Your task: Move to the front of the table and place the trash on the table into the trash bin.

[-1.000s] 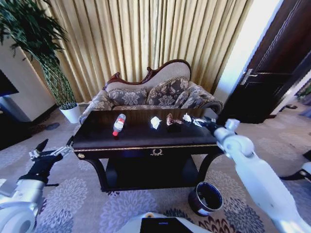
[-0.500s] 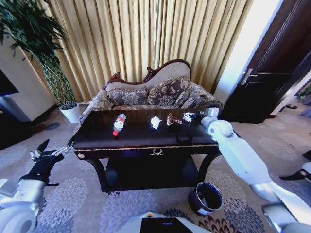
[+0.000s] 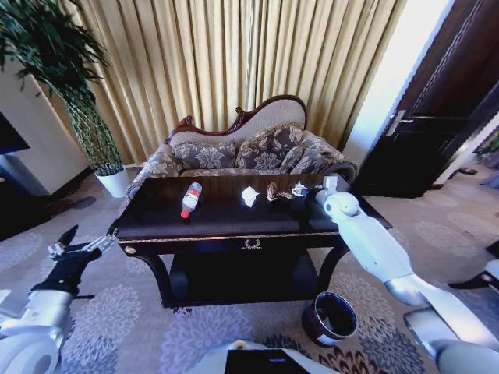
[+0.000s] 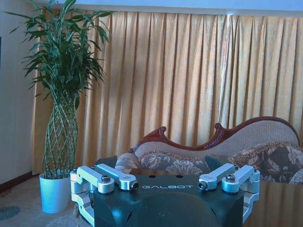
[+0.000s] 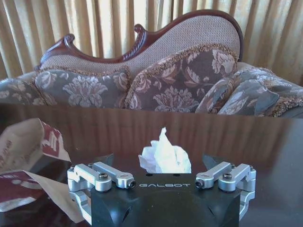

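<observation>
Right hand (image 3: 300,188): reached out over the tabletop's right end near the far edge; its fingers stand spread, pinching nothing. In the right wrist view the right hand (image 5: 159,163) has the white paper wad (image 5: 164,155) lying between its open fingers, on the wood.
Left hand (image 3: 76,243): held above table height beside the tabletop's left end, off the table, fingers spread and empty; the left wrist view shows the same hand (image 4: 164,182) facing the curtains and the plant.
Tabletop (image 3: 226,216): glossy dark-brown, gold trim along the front edge, a lower shelf beneath.
Clear plastic bottle (image 3: 191,199): lying on its side, left of centre, red label showing, well apart from the other pieces.
White wad (image 3: 249,195): a second bit of white paper, about mid-tabletop, near the far edge.
Brown-pink wrapper (image 3: 276,191): crumpled, between that wad and the right hand; in the right wrist view the wrapper (image 5: 28,156) lies just beside the hand.
Trash bin (image 3: 330,318): round, dark, with a white label patch, standing on the carpet by the table's front right leg.
Sofa (image 3: 249,148): behind the table, patterned cushions, carved wooden back.
Plant pot (image 3: 115,182): white, on the floor past the tabletop's far left corner.
</observation>
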### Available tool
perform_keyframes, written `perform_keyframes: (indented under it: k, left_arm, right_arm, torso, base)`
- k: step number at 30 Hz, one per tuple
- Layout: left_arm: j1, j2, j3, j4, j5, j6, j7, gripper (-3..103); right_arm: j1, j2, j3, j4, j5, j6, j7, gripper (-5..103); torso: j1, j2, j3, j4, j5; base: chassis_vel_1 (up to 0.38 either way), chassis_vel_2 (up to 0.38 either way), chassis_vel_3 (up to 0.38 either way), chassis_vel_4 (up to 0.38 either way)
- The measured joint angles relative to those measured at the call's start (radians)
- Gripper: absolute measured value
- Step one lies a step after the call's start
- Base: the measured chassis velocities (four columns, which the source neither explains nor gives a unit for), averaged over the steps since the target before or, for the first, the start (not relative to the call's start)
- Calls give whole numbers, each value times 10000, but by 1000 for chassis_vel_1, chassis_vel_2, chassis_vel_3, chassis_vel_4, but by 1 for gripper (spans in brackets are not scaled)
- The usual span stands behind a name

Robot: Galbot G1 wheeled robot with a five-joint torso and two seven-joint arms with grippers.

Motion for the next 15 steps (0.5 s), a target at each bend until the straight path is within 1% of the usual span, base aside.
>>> perform_keyframes:
  k: [8, 9, 10, 12, 13, 15]
  left_arm:
    - [-7, -23, 26, 1, -5, -19, 1, 100]
    - [-29, -23, 36, 1, -10, -22, 1, 100]
    - [-29, -23, 36, 1, -10, -22, 1, 100]
    - [-68, -18, 46, 0, -25, -23, 0, 100]
    - [-68, -18, 46, 0, -25, -23, 0, 100]
    - [-74, -13, 48, 1, -32, -23, -1, 100]
  right_arm:
    - [123, 96, -67, -375, -296, 46, 107, 100]
    - [122, 99, -69, -392, -319, 57, 190, 103]
    - [122, 99, -69, -392, -319, 57, 190, 103]
    - [54, 85, -73, -387, -366, 85, 247, 94]
    - [54, 85, -73, -387, -366, 85, 247, 94]
    - [4, 77, -71, -366, -391, 106, 280, 84]
  torso:
    - [0, 0, 0, -1, -1]
    - [-1, 1, 0, -1, 0]
    - [-1, 1, 0, -1, 0]
    - [0, 0, 0, -1, -1]
    - [0, 0, 0, -1, -1]
    - [-1, 0, 0, -1, -1]
  base:
    - [0, 0, 0, 0]
    - [0, 0, 0, 0]
    - [0, 0, 0, 0]
    - [0, 0, 0, 0]
    - [0, 0, 0, 0]
    - [0, 0, 0, 0]
